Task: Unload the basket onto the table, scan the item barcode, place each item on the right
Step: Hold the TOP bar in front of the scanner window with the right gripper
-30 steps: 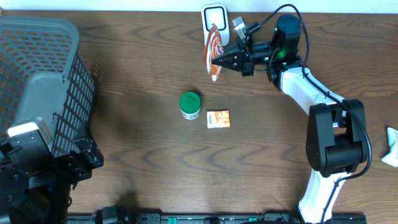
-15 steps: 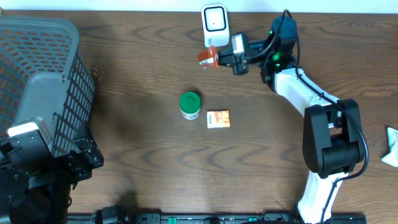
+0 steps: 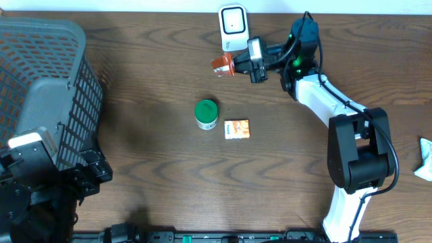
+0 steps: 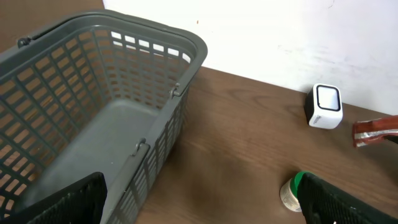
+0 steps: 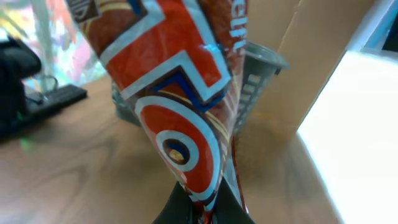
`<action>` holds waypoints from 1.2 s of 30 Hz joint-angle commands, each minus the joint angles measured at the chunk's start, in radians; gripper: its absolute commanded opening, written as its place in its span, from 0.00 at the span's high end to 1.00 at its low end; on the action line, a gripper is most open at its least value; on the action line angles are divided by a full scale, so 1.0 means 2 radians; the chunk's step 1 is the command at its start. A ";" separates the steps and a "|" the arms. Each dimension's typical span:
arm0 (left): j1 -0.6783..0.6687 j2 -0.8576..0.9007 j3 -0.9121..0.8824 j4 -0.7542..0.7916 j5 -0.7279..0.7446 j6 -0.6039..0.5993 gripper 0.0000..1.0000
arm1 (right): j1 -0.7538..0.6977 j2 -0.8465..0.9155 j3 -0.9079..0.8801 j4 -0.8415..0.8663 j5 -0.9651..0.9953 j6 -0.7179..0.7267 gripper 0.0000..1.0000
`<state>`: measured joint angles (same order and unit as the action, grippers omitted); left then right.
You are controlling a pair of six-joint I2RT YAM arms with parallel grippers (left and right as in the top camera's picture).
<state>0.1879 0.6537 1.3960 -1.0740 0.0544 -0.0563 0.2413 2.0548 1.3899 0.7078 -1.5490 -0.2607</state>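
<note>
Overhead, scan step: found red-orange snack packet [image 3: 220, 64] pinched in right end effector [image 3: 233, 65], held off table [image 3: 148, 175] just beside white scanner [image 3: 233, 21] at far edge.
Checked right wrist view: fingers pressed together on packet, seemingly at its narrow end; print too blurred to make out a barcode. Noted left end effector [image 4: 199, 186] spread wide, holding nothing, near grey basket [image 4: 112, 93]. Logged green-lidded jar [image 3: 206, 113] and small orange box [image 3: 236, 129] just beside each other mid-table, well apart from packet.
</note>
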 commanded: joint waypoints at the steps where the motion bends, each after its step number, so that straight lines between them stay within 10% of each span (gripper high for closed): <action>1: -0.002 -0.001 -0.001 0.000 0.005 -0.004 0.02 | -0.013 0.002 -0.003 -0.026 -0.005 0.127 0.99; 9: -0.002 -0.001 -0.001 0.000 0.005 -0.004 0.02 | -0.057 0.002 -0.003 -0.247 -0.005 0.308 0.99; 24: -0.002 -0.001 -0.001 0.000 0.005 -0.004 0.02 | -0.069 0.001 0.017 -0.417 0.456 0.254 0.99; 36: -0.002 -0.001 -0.001 0.000 0.005 -0.004 0.02 | 0.014 0.001 0.235 -0.641 0.703 0.103 0.99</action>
<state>0.1879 0.6537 1.3960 -1.0748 0.0544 -0.0563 0.2146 2.0674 1.7805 -0.5480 -0.3477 0.0700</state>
